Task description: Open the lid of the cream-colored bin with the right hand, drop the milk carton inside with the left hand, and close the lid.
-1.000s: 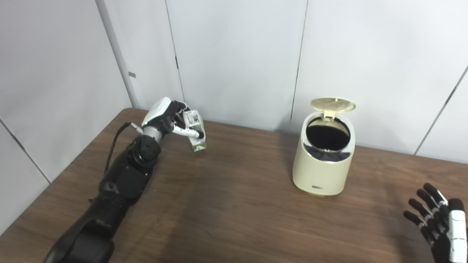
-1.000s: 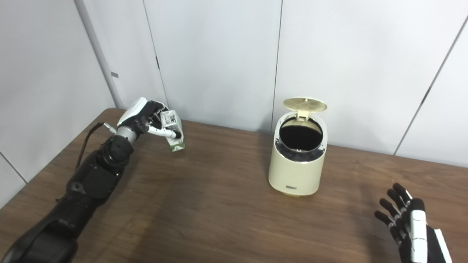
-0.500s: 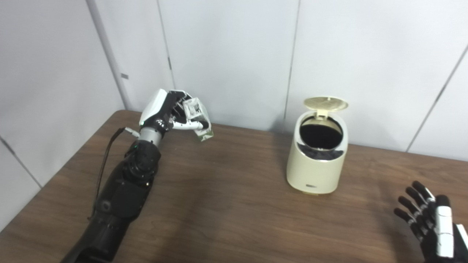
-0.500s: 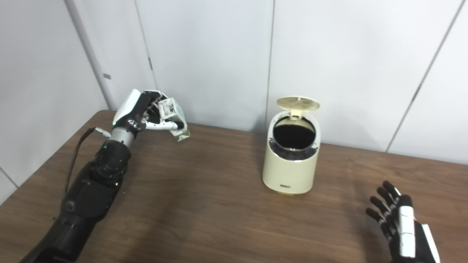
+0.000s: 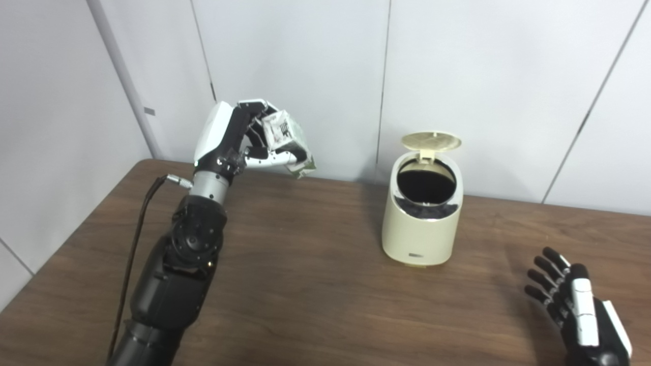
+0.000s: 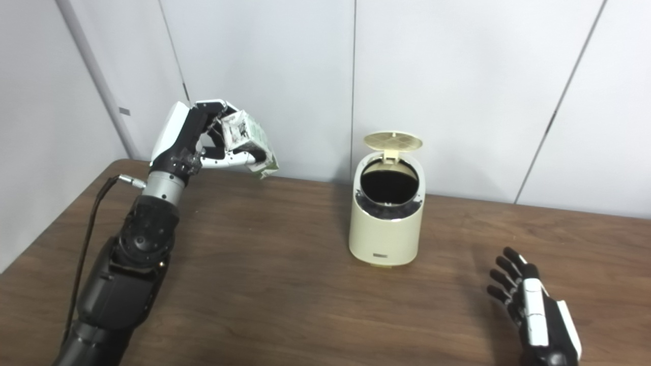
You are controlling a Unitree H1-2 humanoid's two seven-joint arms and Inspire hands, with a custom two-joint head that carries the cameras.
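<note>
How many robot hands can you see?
2. The left hand is up in the air, holding the milk carton. The right hand is low near the table's right corner, empty.

dark print on milk carton [image 5: 283, 133] — illegible, small label on bin [image 5: 418, 255] — unreadable

I see the cream-colored plastic bin [image 5: 422, 223] on the brown wooden table [image 5: 315, 284], far centre; the small milk carton [image 5: 288, 143] hangs well left of it, my black right hand [image 5: 580, 310] near right.
</note>
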